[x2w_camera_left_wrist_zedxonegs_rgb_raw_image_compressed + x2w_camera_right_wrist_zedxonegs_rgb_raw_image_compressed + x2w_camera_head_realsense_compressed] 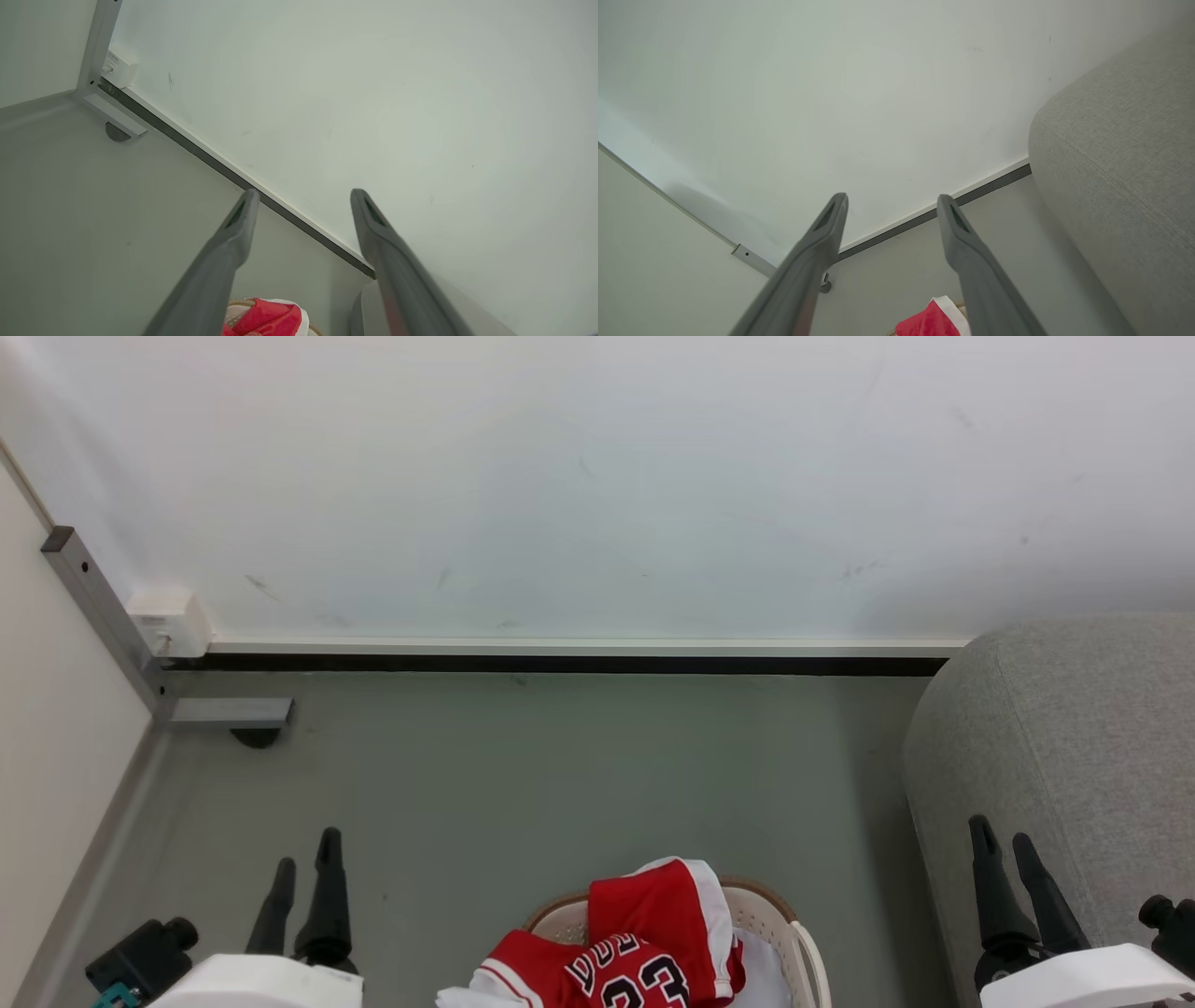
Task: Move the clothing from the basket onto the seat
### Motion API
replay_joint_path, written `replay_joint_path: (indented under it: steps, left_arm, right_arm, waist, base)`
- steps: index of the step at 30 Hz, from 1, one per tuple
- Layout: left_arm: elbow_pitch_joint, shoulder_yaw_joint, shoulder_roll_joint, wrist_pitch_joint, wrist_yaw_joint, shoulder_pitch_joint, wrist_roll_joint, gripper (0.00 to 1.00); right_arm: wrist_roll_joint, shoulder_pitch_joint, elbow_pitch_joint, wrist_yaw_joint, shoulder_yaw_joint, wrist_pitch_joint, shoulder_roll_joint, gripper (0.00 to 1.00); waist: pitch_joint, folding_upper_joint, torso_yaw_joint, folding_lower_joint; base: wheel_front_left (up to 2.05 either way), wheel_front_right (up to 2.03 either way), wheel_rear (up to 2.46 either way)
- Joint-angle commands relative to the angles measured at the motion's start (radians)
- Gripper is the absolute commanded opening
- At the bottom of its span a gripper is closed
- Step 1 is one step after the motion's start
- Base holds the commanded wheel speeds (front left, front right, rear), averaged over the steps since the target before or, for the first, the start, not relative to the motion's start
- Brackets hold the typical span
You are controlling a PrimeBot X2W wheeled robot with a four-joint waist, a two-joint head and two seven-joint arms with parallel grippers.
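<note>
Now | left tool (306,849), right tool (999,831): both apart, empty | clothing (644,933) heaped in basket (805,943) on floor (560,756) beside seat (1074,737) | risk: grabbing one layer may drag the other onto the floor

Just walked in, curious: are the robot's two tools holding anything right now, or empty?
Left tool: open, holding nothing.
Right tool: open, holding nothing.
</note>
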Motion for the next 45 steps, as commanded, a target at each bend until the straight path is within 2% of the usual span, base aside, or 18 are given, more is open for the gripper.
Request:
replay_joint_path:
  steps: [1,27,45]
  left_arm:
    - [-0.015,-0.002,0.013,-0.008,0.003,-0.003,0.037,1.0]
    - [-0.035,-0.025,0.016,-0.081,0.031,0.01,0.321,1.0]
    - [-0.049,-0.023,0.009,-0.118,0.028,0.015,0.475,1.0]
  right_arm:
    - [-0.028,-0.027,-0.006,-0.001,0.004,-0.008,-0.015,1.0]
    - [-0.274,-0.039,0.0,-0.001,0.036,-0.081,-0.024,1.0]
    - [-0.409,-0.04,0.003,-0.002,0.064,-0.118,-0.038,1.0]
  waist:
    - [0.0,0.0,-0.001,0.0]
    - [-0.001,0.0,-0.019,0.0]
    - [-0.001,0.0,-0.028,0.0]
  base:
    - [0.0,0.0,0.0]
    - [0.0,0.0,0.0]
    - [0.0,0.0,0.0]
